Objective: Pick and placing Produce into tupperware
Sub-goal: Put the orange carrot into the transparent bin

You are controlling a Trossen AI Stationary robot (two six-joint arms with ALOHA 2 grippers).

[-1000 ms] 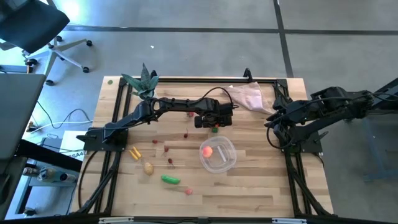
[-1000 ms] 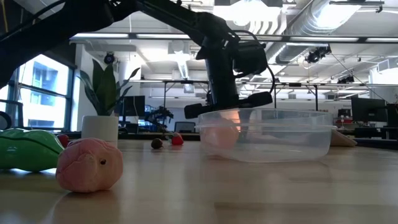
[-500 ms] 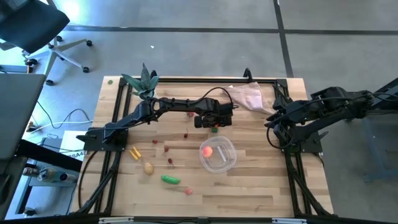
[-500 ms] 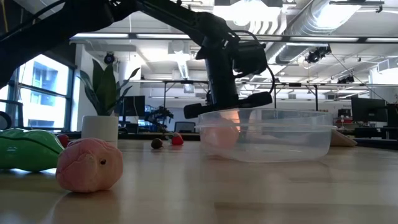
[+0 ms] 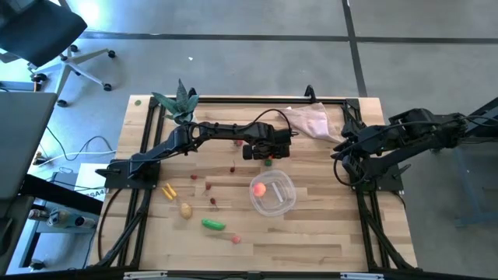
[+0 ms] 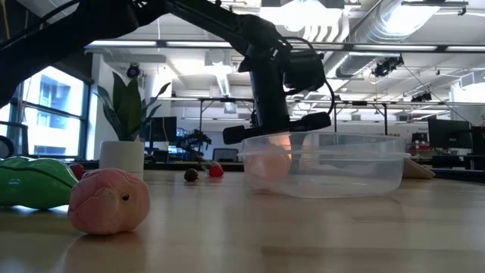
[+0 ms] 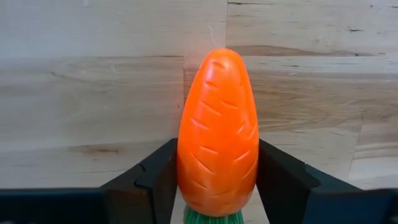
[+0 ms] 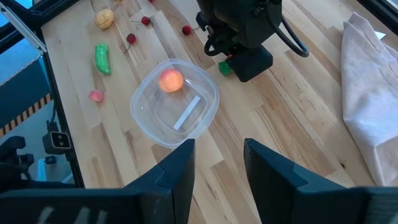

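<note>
My left gripper [image 5: 268, 154] hangs just beyond the far rim of the clear round tub [image 5: 273, 194], shut on the orange carrot [image 7: 217, 130]. The carrot's green top [image 5: 268, 162] peeks out beside the gripper. A pink-orange round piece [image 5: 259, 188] sits on the tub's floor. On the bare table lie yellow pieces [image 5: 167, 190], a beige potato [image 5: 186, 209], a green pod [image 5: 213, 224], a pink piece [image 5: 236, 239] and dark-red bits [image 5: 233, 169]. My right gripper [image 8: 217, 168] waits open at the table's right side. My left gripper pinches the carrot between its two fingers [image 7: 155, 180] at the thick end [image 7: 186, 177], just beside the green top. The carrot lies across the fingers, its pointed end [image 7: 219, 59] aimed away from the tub toward the table's far side. Whether the tip touches the wood, I cannot tell.
A pinkish-beige cloth [image 5: 311, 120] lies at the far right. A leafy plant in a white pot [image 5: 179, 101] stands at the far left corner. A dark frame rail [image 5: 249, 99] runs round the table. Bare wood lies right of the tub [image 5: 334, 210].
</note>
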